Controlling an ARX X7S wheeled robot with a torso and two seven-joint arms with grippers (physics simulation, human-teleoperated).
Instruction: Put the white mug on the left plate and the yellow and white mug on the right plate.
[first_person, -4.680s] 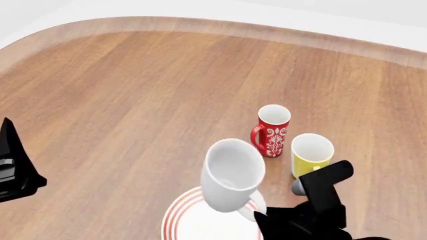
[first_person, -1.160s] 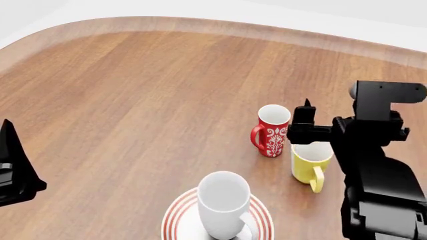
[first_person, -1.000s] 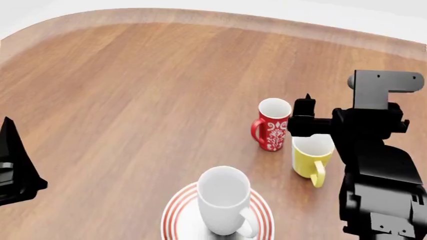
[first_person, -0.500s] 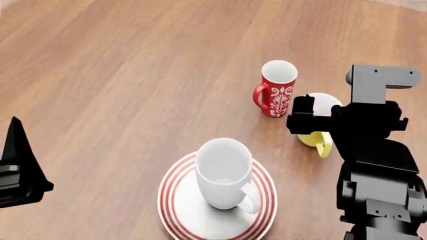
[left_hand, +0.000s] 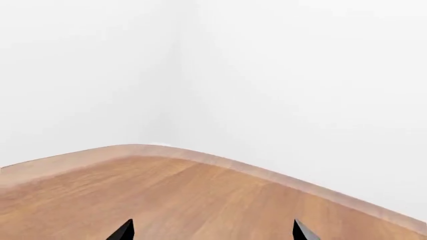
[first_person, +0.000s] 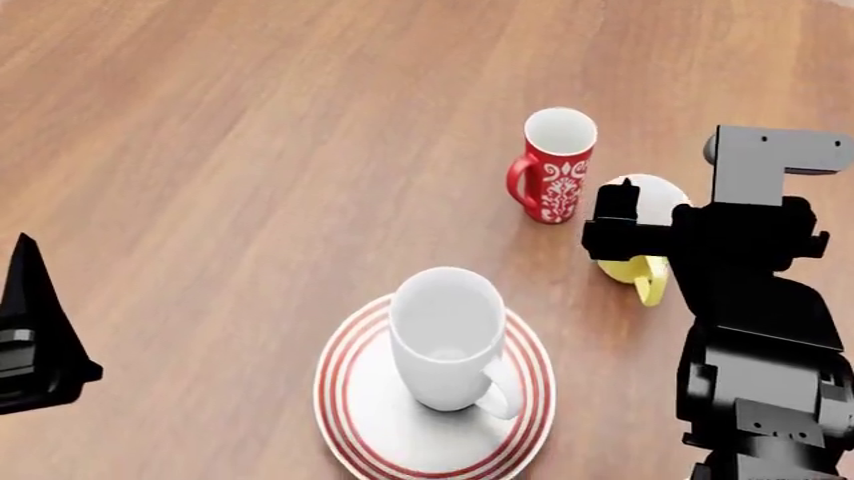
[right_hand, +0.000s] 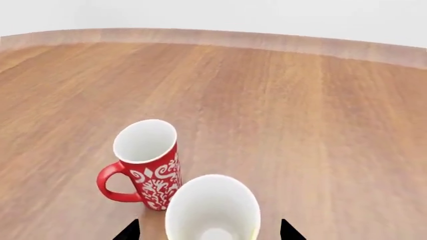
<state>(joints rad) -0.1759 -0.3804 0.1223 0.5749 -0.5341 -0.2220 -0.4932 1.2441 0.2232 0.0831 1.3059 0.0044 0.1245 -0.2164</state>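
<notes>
One mug is home: the white mug (first_person: 446, 338) stands upright on the left plate (first_person: 358, 418), released since seconds ago, when it hung above. The yellow and white mug (first_person: 635, 240) waits on the table (first_person: 240, 150), right of the red mug (first_person: 558, 164). The right gripper (right_hand: 207, 231) has moved over it, tips spread either side, seemingly not yet closed. The left gripper (left_hand: 212, 231) idles open, far left. No right plate shows.

Red mug (first_person: 557, 163) crowds yellow and white mug (first_person: 638, 226).
</notes>
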